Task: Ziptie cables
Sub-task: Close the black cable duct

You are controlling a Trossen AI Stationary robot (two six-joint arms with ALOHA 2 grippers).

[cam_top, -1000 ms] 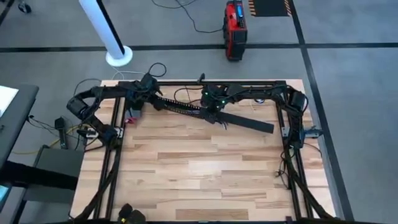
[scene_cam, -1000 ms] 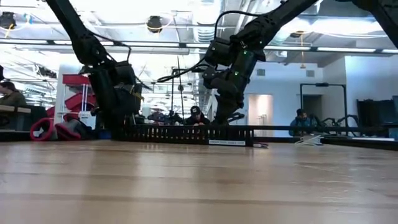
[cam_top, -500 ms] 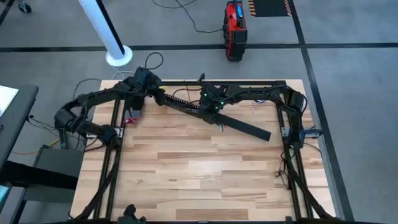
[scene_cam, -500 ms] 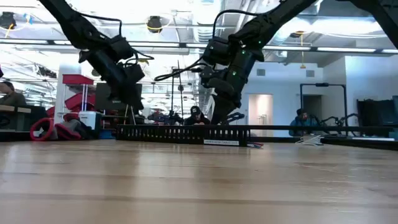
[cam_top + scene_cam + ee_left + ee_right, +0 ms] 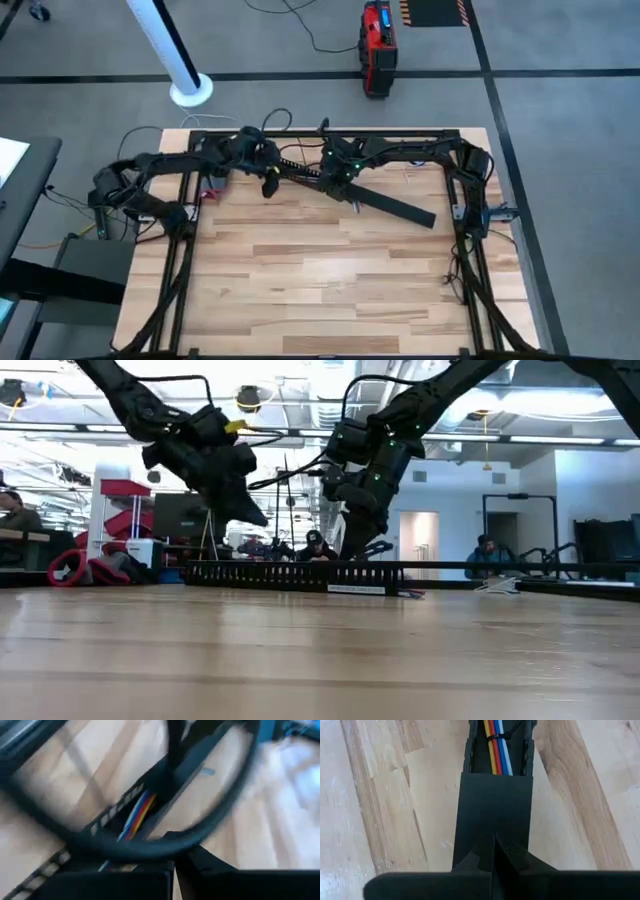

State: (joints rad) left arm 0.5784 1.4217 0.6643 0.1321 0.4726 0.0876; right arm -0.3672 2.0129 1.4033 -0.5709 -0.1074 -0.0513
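While the high view looks straight down, the slotted channel (image 5: 300, 172) holding the cables lies near the worktop's (image 5: 320, 280) far edge, its long axis slanting from the far left corner toward the right edge. The right gripper (image 5: 345, 185) sits over the flat strip (image 5: 395, 208); the left gripper (image 5: 268, 180) hangs over the channel.

Low view: the left gripper (image 5: 250, 510) is raised above the channel (image 5: 290, 574).

Left wrist view: the cables (image 5: 136, 816) run lengthwise in the channel; whether those fingers are spread, I cannot tell.

Right wrist view: the right fingers (image 5: 510, 857) are pressed together over the strip (image 5: 492, 815), the cables (image 5: 499, 747) pointing straight away.
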